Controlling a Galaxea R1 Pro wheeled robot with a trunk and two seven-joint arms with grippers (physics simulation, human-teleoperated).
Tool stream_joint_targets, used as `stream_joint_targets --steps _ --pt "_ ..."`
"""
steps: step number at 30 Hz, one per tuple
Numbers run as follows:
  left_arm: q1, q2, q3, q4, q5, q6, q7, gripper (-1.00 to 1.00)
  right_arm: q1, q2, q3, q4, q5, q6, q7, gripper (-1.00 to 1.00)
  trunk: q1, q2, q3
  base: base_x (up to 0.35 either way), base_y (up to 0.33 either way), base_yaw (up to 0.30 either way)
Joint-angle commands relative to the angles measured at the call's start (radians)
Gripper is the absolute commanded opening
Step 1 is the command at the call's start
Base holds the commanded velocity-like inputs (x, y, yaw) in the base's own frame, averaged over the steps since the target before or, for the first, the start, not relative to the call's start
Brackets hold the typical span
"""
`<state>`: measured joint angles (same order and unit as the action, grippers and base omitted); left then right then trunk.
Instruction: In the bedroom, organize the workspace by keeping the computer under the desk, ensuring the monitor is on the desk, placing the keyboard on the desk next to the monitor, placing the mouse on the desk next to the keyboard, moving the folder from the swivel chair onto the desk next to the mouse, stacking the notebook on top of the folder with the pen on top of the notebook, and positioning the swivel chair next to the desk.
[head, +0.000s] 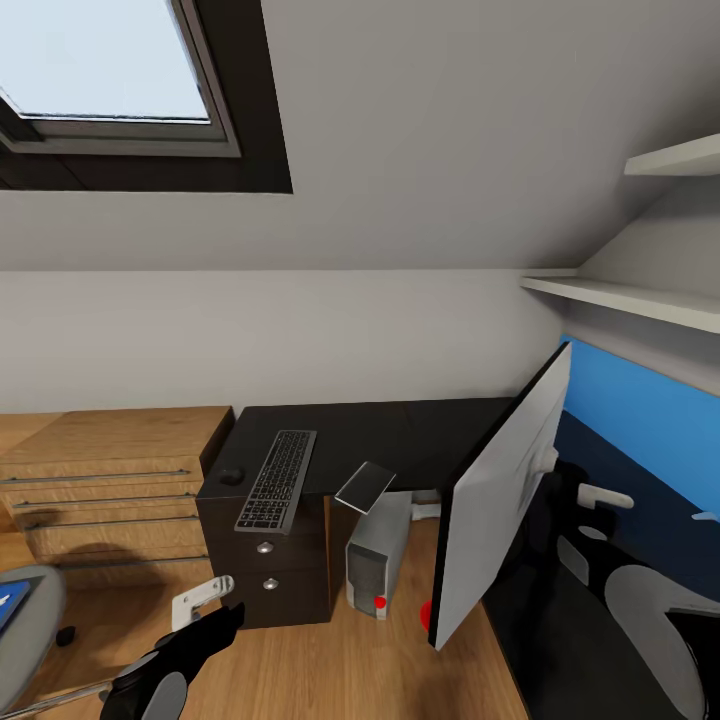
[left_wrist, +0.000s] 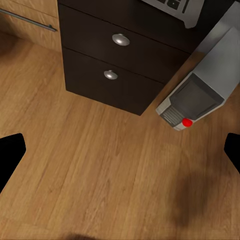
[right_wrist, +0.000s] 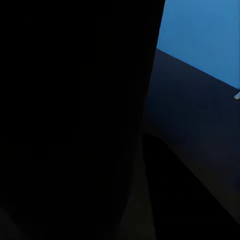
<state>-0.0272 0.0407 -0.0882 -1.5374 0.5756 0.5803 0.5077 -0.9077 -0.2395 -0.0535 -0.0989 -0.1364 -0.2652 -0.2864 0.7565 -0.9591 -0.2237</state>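
Observation:
The black keyboard (head: 277, 480) lies on the black desk (head: 400, 430) and overhangs its front edge above the drawers; its corner also shows as keyboard (left_wrist: 175, 7). The small black mouse (head: 231, 476) sits to its left. The silver computer (head: 378, 562) with a red light stands on the floor under the desk, also computer (left_wrist: 192, 97). The monitor (head: 500, 500) leans tilted in front of me, pale back showing. My left gripper (left_wrist: 120, 155) hangs open over the floor before the drawers, also left gripper (head: 203, 598). The swivel chair (head: 28, 630) carries the blue folder (head: 8, 602). The right arm (head: 640, 600) is behind the monitor.
A thin grey slab (head: 365, 487), possibly the notebook, rests tilted at the desk's front edge above the computer. A light wooden drawer unit (head: 110, 480) adjoins the desk on the left. White shelves (head: 630, 297) and a blue back panel (head: 650, 410) are at the right.

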Motion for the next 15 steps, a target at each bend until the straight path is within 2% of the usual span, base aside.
stream_joint_targets --steps 1,15 --pt "-0.001 0.001 -0.002 -0.001 0.01 0.001 0.01 1.0 0.0 0.001 0.006 0.003 -0.014 -0.004 0.005 -1.0 0.0 -0.001 -0.002 0.0 0.0 0.0" --pt "-0.001 0.001 -0.002 -0.001 0.009 0.001 0.011 1.0 0.0 0.003 0.007 0.001 -0.014 -0.003 0.01 -1.0 0.0 -0.001 -0.002 0.0 0.0 0.0"
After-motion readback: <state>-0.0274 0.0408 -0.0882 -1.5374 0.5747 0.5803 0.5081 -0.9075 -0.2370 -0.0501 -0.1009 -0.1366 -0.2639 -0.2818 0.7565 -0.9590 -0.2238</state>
